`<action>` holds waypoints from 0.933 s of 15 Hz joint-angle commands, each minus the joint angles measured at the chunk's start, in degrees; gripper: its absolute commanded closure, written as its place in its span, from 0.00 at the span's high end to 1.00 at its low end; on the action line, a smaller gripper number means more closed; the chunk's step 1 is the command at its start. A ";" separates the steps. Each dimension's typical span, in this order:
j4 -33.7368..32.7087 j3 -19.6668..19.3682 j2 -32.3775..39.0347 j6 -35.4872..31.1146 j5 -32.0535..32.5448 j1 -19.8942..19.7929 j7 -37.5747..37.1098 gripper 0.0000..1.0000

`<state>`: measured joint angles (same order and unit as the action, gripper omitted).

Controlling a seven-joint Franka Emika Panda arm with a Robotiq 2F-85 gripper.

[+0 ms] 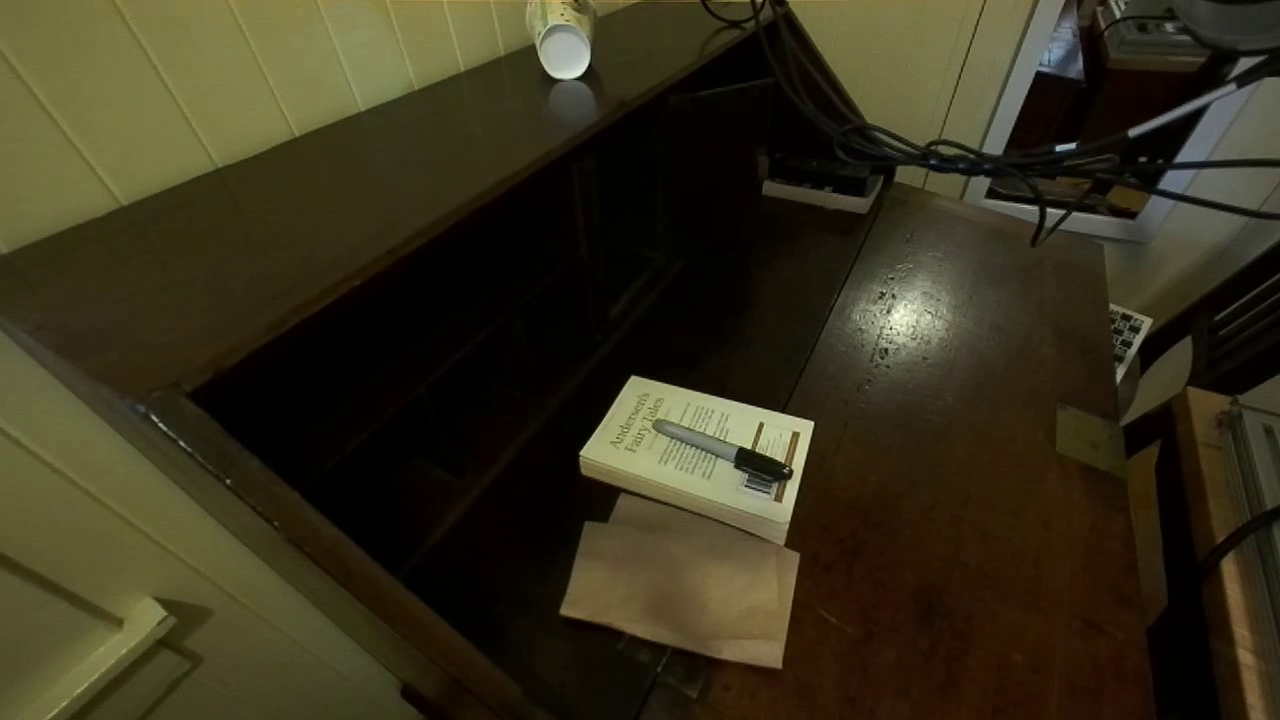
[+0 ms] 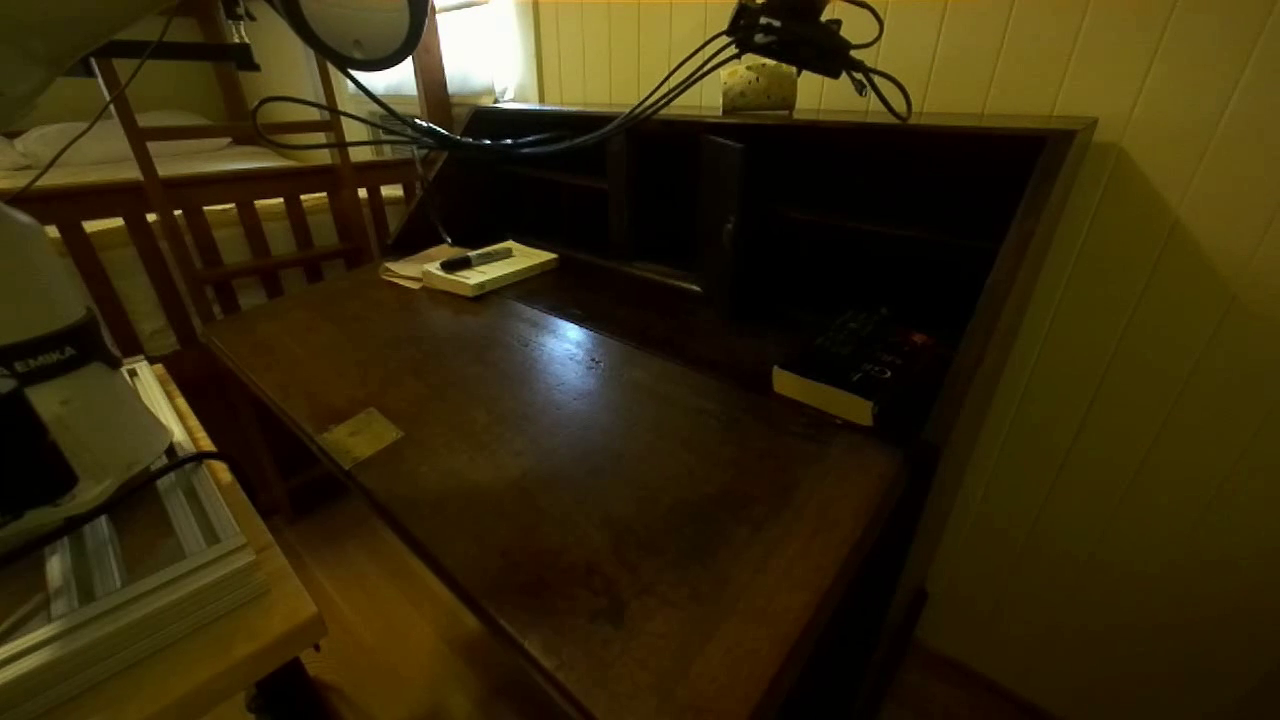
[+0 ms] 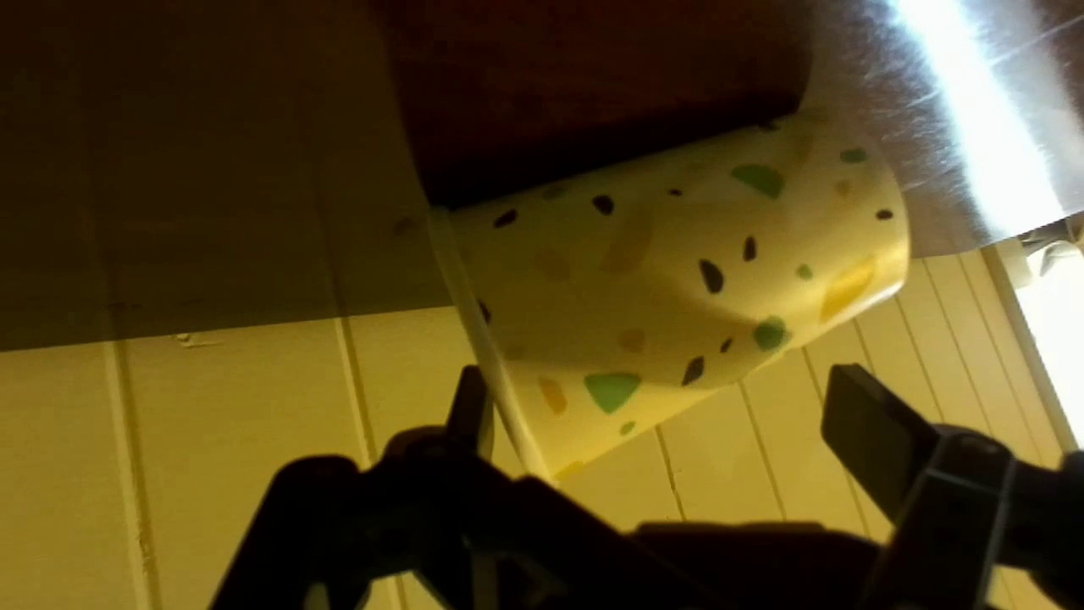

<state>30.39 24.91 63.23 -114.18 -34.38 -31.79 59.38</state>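
A pale speckled cup (image 3: 677,280) lies on its side on the dark desk's top shelf (image 1: 350,190). It also shows in both exterior views, with a white end toward the camera (image 1: 565,50) and partly covered by a black cabled piece (image 2: 757,90). My gripper (image 3: 659,373) is open in the wrist view. One finger is close to the cup's rim, touching or not I cannot tell. The other finger stands apart from the cup's far end, before the pale panelled wall. Nothing is held. The fingers do not show clearly in the exterior views.
A grey marker (image 1: 700,441) lies on a white book (image 1: 625,420) beside brown paper (image 1: 680,595) on the desk. A thick black book (image 2: 825,393) lies at the desk's other end. A small cabinet door (image 2: 725,220) stands open. Black cables (image 2: 560,147) hang over the desk.
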 commanded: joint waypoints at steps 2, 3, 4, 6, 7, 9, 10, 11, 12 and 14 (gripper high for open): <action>-3.29 1.14 2.31 -0.07 -0.61 0.46 -1.63 1.00; -3.22 1.03 2.28 0.18 -0.35 0.52 -1.91 0.97; -3.18 0.94 2.25 0.47 -0.16 0.55 -2.03 0.82; -3.16 0.93 2.24 0.79 -0.09 0.57 -2.21 0.68; -3.15 0.97 2.20 0.96 -0.09 0.54 -2.24 0.60; -3.19 1.26 2.04 1.19 -0.12 0.40 -2.67 0.47; -3.26 1.39 1.96 1.17 -0.10 0.35 -2.86 0.39; -3.26 1.51 1.82 1.27 -0.11 0.25 -3.09 0.33; -3.25 1.50 1.65 1.19 0.09 0.27 -3.30 0.27; -3.26 1.39 1.14 1.25 0.59 0.36 -3.45 0.21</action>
<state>29.18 26.30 63.74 -114.11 -34.38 -31.71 56.91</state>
